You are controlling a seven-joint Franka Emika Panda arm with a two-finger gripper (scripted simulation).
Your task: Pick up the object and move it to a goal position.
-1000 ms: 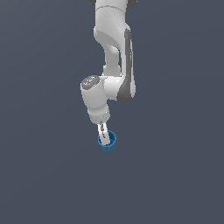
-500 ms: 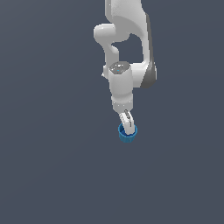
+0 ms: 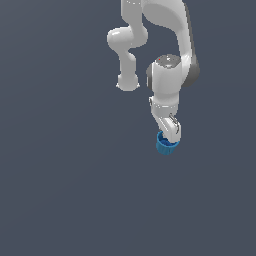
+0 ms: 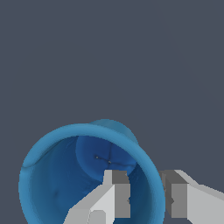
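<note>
Plain dark grey-blue backdrop fills the exterior view, where the white arm reaches down and the blue cup sits at its gripper; the grip itself is unclear there. The wrist view reveals it: one finger inside the cup's hollow, the other outside, pinching the rim.

A plain dark grey-blue backdrop fills the exterior view from edge to edge, flat and even in tone, with no seam, edge or marking to tell a surface from a wall. The wrist view shows the same uniform dark grey-blue backdrop across its whole upper part, equally smooth and unmarked. No other loose things show in either view
</note>
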